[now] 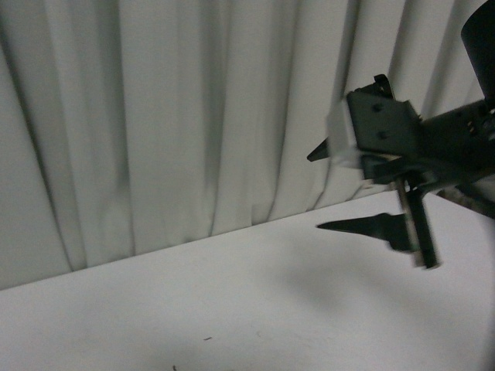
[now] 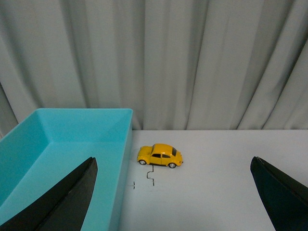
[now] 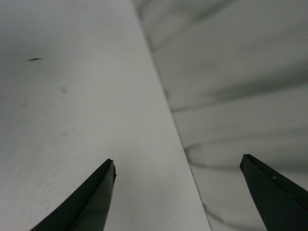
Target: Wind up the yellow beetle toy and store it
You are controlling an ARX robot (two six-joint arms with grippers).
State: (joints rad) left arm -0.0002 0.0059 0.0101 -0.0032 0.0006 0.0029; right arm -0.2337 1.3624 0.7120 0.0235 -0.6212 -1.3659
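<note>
The wall of the blue bin (image 2: 126, 144) stands just beside the yellow beetle toy (image 2: 160, 156) (narrow gap only). On the toy's other side the table (image 2: 226, 168) is open. The curtain (image 2: 168, 62) closes off the rear.

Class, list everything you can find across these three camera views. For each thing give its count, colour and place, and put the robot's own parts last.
beetle toy: one, yellow, on the table, just outside the bin's side wall
bin: one, turquoise, open-topped, on the table beside the toy
marks: two, dark, small, on the table next to the toy
table: one, white, under everything
curtain: one, pale grey, pleated, behind the table's far edge
left gripper: one, black, open, facing the toy and bin
right gripper: one, black, open, held above the table on the right of the front view, holding nothing
</note>
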